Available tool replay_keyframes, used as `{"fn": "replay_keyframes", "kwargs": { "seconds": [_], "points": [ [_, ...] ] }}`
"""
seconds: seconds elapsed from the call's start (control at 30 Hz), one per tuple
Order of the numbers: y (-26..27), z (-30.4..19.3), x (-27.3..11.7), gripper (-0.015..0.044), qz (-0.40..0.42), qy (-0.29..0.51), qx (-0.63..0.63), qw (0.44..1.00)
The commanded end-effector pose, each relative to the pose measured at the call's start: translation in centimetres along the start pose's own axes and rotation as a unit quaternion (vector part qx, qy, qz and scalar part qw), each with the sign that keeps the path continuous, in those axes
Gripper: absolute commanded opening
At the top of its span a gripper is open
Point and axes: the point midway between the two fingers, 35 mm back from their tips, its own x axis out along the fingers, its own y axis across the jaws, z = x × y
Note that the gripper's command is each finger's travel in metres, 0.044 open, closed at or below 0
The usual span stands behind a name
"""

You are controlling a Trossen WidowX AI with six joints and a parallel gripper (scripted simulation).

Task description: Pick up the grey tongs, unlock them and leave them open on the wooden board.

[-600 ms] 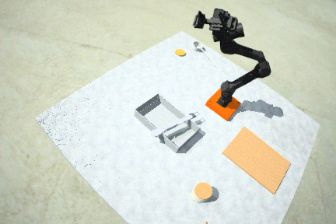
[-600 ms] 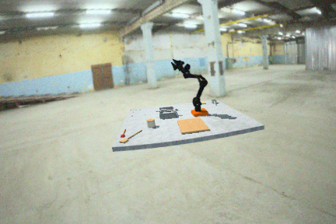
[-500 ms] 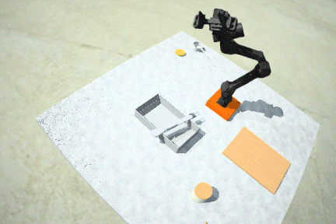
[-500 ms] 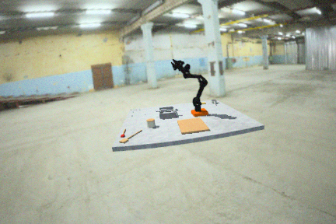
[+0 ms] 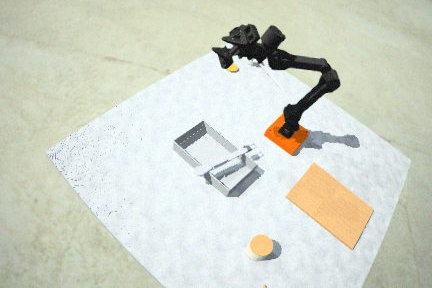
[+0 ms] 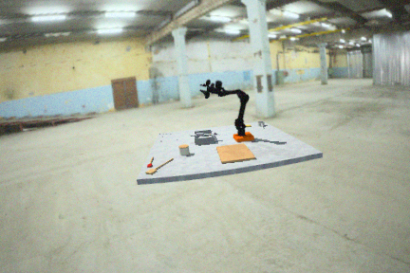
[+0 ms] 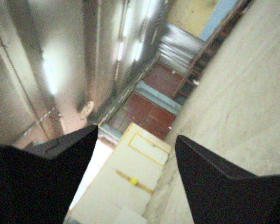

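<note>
No brand, label or readable writing shows on anything in view.

The one arm (image 5: 305,81) rises from its orange base (image 5: 287,137), and its jaws (image 5: 221,57) stand partly apart with nothing between them — through the wrist camera the two dark fingers frame only a distant wall and floor. They hang high above the worktop (image 5: 150,129).

One pair of grey tongs (image 5: 227,158) lies across the one roasting tin (image 5: 190,139), well below the jaws and well apart from them, toward the near side. One wooden board (image 5: 330,204) lies flat, farther from the jaws than the tin and past the base.

One small yellow disc (image 5: 232,68) sits on the worktop well away from the spot beneath the jaws. One short cylinder with a tan top (image 5: 260,247) stands at the near edge, far from them. The exterior view shows one brush (image 6: 158,166) and one small red item (image 6: 150,163) at a front corner — too small to identify further.
</note>
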Motion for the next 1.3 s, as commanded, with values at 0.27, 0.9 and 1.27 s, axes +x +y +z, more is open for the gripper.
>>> {"fn": "replay_keyframes", "kwargs": {
  "seconds": [0.27,0.9,1.27],
  "points": [
    [-17.8,-8.0,1.5,0.026,-0.365,0.053,0.343,0.864],
    [-27.9,-21.8,-13.7,0.026,-0.815,-0.171,0.488,0.26],
    [-27.7,-22.2,-14.3,0.026,-0.825,-0.187,0.48,0.232]
  ]
}}
